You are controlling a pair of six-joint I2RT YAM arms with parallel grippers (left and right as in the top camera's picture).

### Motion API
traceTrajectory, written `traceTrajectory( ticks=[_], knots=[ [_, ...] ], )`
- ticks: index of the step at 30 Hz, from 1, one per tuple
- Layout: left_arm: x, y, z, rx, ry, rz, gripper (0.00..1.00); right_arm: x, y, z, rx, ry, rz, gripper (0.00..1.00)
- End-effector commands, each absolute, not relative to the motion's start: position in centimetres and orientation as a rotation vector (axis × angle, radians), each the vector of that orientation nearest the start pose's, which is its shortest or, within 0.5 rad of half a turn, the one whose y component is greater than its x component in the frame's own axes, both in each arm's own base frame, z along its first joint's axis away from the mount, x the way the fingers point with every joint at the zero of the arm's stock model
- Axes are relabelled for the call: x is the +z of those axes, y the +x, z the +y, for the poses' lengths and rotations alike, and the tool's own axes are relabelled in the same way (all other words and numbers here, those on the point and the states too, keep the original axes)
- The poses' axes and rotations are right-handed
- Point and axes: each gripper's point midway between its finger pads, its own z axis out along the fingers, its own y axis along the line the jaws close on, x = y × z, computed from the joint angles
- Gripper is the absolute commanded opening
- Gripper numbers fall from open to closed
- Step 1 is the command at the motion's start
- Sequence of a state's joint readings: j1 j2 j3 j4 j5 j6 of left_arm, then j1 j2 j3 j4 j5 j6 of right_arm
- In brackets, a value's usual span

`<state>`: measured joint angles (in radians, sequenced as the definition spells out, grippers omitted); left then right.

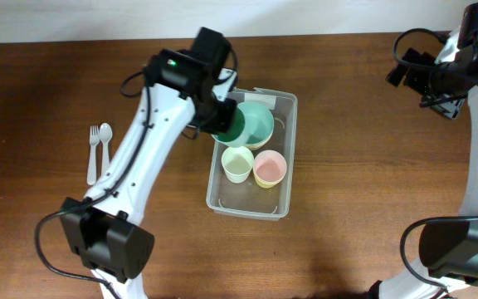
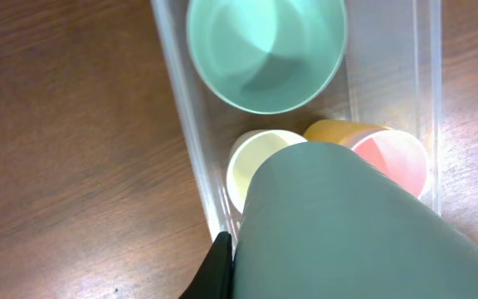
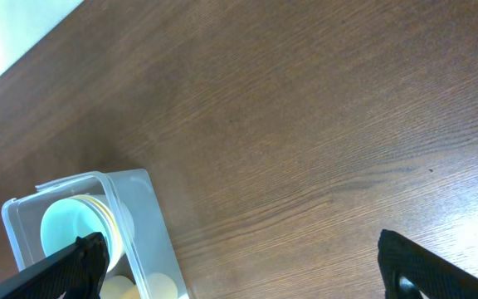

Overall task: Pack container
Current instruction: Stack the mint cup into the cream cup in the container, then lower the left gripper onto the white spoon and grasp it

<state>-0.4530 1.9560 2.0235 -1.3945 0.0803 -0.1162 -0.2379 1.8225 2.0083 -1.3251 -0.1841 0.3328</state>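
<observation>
Dark brown wood-grain table (image 1: 363,166), grain running left to right. Lying directly on it:
- clear plastic container (image 1: 251,206), about mid-table, long axis near to far, slightly skewed, flat on its base.
- white fork (image 1: 94,148) and white spoon (image 1: 104,134), well apart from container on left; side by side, heads toward far edge, handles roughly parallel.

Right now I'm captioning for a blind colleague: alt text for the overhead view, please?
A clear container on a wooden table holds a mint bowl, a yellow cup and a pink cup, while the left tool holds a darker green cup at its upper-left corner. A fork and spoon lie to its left.
</observation>
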Motion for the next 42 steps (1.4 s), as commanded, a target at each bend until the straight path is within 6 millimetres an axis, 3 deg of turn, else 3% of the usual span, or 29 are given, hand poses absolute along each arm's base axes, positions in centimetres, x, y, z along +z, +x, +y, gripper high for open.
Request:
traceTrajectory(
  ticks=[1,11,12,15,17,20,23,25,27,28,29,30,33,34,37,42],
  knots=[
    [17.8,36.3,-19.8,-0.071,0.589,2.892,0.01,25.4,41.4,-6.7,0.275,0.700,2.609,0.99],
    [12.6,36.5,-19.2,-0.002,0.575,2.919,0.06,25.4,41.4,-6.7,0.275,0.700,2.609,0.99],
    [12.4,36.5,-19.2,-0.003,0.575,2.919,0.10,25.4,41.4,-6.7,0.275,0.700,2.609,0.99],
    [12.4,36.6,-19.3,-0.005,0.574,2.914,0.52,25.4,41.4,-6.7,0.275,0.700,2.609,0.99],
    [13.2,36.8,-19.1,-0.007,0.562,2.908,0.59,25.4,41.4,-6.7,0.275,0.700,2.609,0.99],
    [15.4,37.5,-18.0,-0.010,0.514,2.903,0.59,25.4,41.4,-6.7,0.275,0.700,2.609,0.99],
    [17.9,38.3,-15.5,-0.005,0.415,2.908,0.60,25.4,41.4,-6.7,0.275,0.700,2.609,0.99],
    [19.1,39.4,-12.3,0.005,0.295,2.911,0.64,25.4,41.4,-6.7,0.275,0.700,2.609,0.99],
    [19.1,40.3,-9.4,0.016,0.189,2.919,0.67,25.4,41.4,-6.7,0.275,0.700,2.609,0.99],
    [18.7,40.8,-6.4,0.030,0.084,2.932,0.69,25.4,41.4,-6.7,0.275,0.700,2.609,0.99],
    [18.5,41.0,-5.1,0.040,0.037,2.938,0.69,25.4,41.4,-6.7,0.275,0.700,2.609,0.99],
    [17.4,41.3,-0.4,0.063,-0.090,2.963,0.70,25.4,41.4,-6.7,0.275,0.700,2.609,0.99],
    [15.5,41.0,3.6,0.075,-0.205,3.008,0.70,25.4,41.4,-6.7,0.275,0.700,2.609,0.99],
    [13.9,40.7,5.7,0.079,-0.285,3.037,0.70,25.4,41.4,-6.7,0.275,0.700,2.609,0.99],
    [11.2,40.3,7.9,0.080,-0.324,3.091,0.70,25.4,41.4,-6.7,0.275,0.700,2.609,0.99],
    [5.8,39.5,9.7,0.063,-0.350,3.222,0.65,25.4,41.4,-6.7,0.275,0.700,2.609,0.99]
  ],
)
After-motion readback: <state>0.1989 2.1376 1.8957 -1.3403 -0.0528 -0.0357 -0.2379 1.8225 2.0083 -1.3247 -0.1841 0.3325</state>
